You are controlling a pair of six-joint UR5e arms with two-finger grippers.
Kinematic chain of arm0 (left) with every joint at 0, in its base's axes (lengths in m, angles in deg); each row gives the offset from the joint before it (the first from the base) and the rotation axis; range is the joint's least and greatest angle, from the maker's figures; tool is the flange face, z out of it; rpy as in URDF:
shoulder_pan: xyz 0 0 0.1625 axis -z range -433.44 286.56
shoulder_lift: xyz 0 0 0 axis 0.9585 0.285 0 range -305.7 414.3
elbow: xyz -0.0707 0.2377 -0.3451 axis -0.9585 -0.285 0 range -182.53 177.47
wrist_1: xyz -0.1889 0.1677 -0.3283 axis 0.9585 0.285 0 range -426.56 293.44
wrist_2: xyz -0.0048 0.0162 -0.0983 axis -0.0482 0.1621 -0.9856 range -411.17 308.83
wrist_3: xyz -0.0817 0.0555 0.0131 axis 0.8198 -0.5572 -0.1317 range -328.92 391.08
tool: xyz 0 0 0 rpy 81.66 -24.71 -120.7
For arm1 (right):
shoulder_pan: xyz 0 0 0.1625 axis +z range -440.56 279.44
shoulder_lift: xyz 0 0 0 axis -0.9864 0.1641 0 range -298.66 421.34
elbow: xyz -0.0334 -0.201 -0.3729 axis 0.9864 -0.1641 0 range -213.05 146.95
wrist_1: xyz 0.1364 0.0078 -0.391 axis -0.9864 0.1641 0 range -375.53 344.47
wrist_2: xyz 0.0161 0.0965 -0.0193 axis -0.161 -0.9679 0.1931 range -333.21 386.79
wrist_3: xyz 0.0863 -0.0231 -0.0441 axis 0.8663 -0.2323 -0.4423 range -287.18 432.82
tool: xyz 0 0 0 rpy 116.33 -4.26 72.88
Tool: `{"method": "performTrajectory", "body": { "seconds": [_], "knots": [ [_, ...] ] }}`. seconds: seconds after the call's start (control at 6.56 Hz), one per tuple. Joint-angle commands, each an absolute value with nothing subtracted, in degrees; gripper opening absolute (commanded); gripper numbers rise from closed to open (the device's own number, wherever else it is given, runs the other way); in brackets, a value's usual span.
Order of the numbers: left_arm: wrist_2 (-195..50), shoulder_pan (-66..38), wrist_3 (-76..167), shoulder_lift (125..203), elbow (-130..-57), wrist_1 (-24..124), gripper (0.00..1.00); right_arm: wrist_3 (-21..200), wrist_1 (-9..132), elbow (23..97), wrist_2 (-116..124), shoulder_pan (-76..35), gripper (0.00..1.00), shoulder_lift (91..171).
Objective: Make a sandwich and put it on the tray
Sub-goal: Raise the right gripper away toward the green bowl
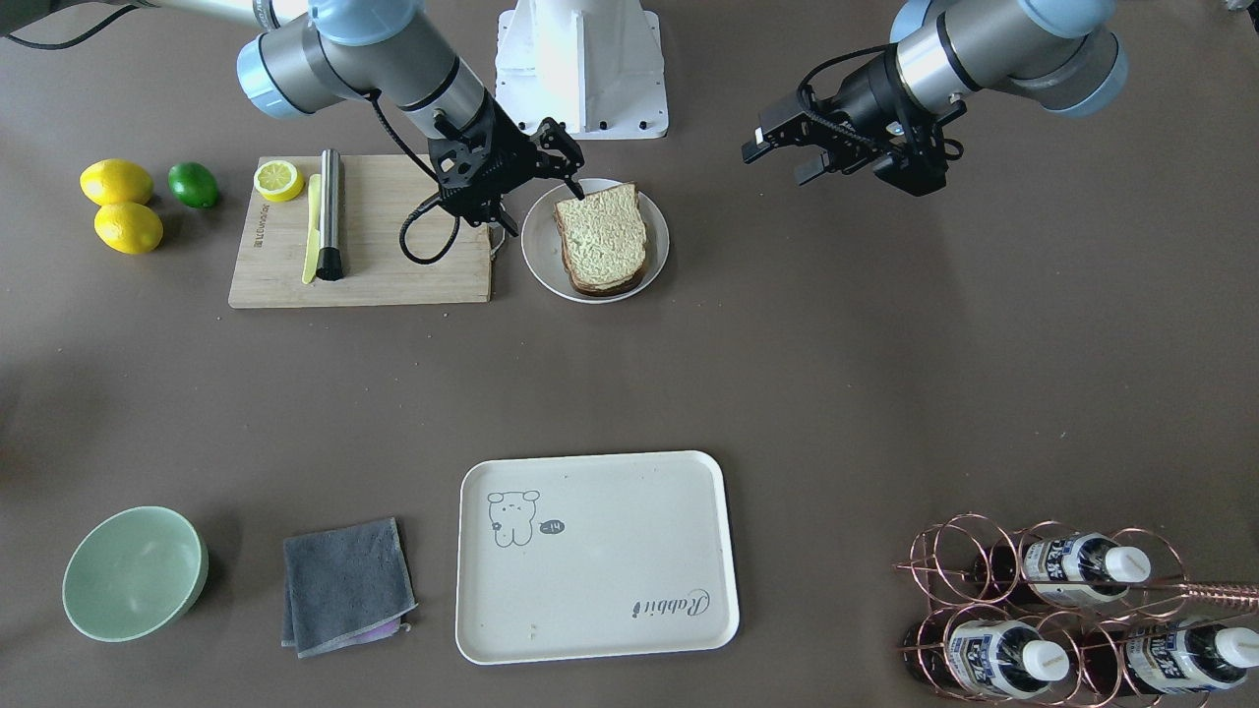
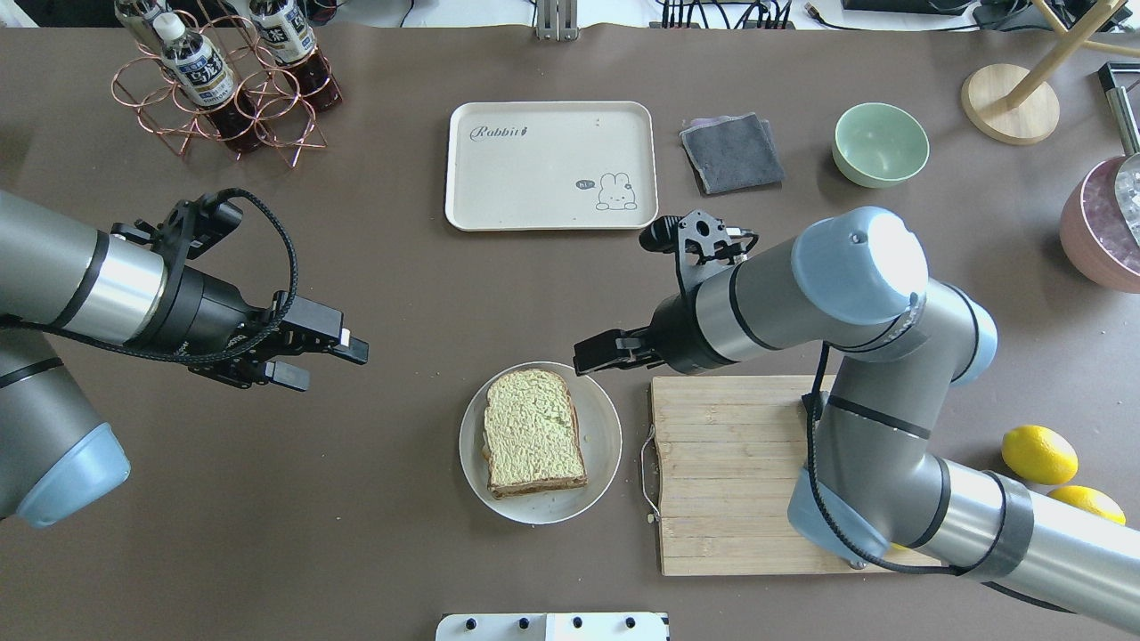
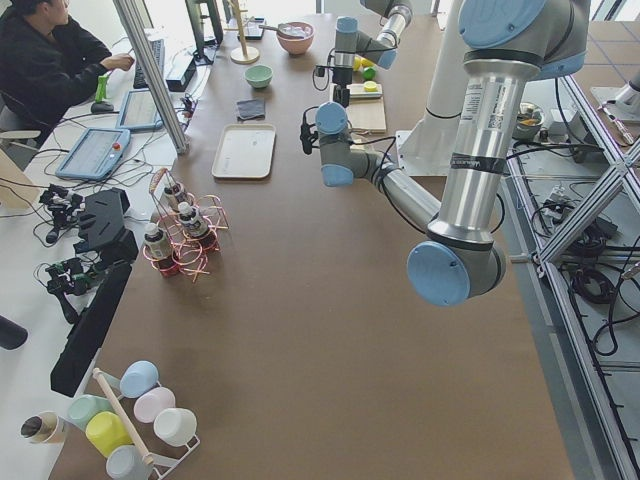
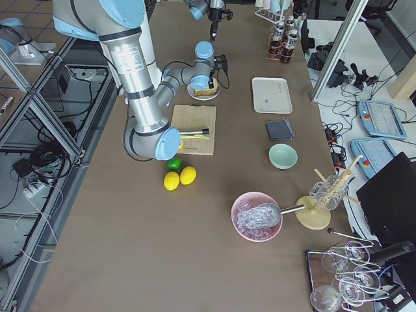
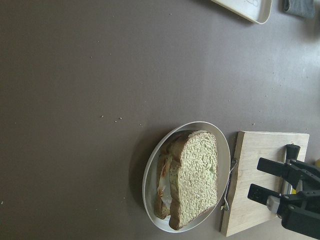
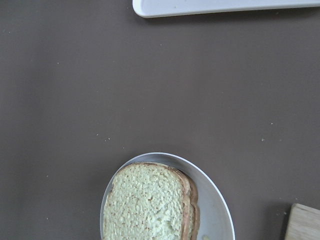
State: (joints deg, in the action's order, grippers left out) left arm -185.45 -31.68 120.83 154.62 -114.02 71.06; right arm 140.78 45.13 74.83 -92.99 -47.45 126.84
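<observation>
The sandwich lies on a round white plate: two bread slices stacked, with a white layer showing between them in the left wrist view. It also shows in the overhead view and the right wrist view. My right gripper is open and empty, just beside the plate's rim on the cutting-board side; it also shows in the overhead view. My left gripper is open and empty, hovering well away from the plate on its other side. The cream tray lies empty at the far side.
A wooden cutting board with a knife and a lemon half lies next to the plate. Lemons and a lime lie beyond it. A green bowl, a grey cloth and a bottle rack flank the tray.
</observation>
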Motion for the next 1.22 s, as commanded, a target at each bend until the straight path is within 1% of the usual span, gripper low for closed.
{"method": "performTrajectory", "body": {
  "seconds": [0.0, 0.3, 0.61, 0.91, 1.07],
  "knots": [
    [-181.54, -33.17, 120.64, 154.67, -114.06, 71.07, 0.97, 140.05, 44.76, 76.54, -107.35, -37.1, 1.0, 128.67],
    [-171.9, -37.91, 120.64, 154.06, -113.71, 71.07, 0.98, 140.14, 44.76, 78.82, -119.49, -30.67, 1.0, 129.89],
    [-170.27, -39.86, 120.64, 154.05, -112.93, 70.99, 0.97, 140.05, 44.76, 79.27, -129.26, -25.65, 1.0, 130.86],
    [-165.72, -43.01, 120.64, 154.49, -111.95, 70.99, 0.84, 140.14, 44.76, 79.18, -131.49, -24.13, 1.0, 131.66],
    [-161.43, -45.9, 120.64, 154.41, -111.95, 71.07, 0.73, 139.88, 44.67, 79.18, -131.5, -23.26, 1.0, 132.35]
  ]
}}
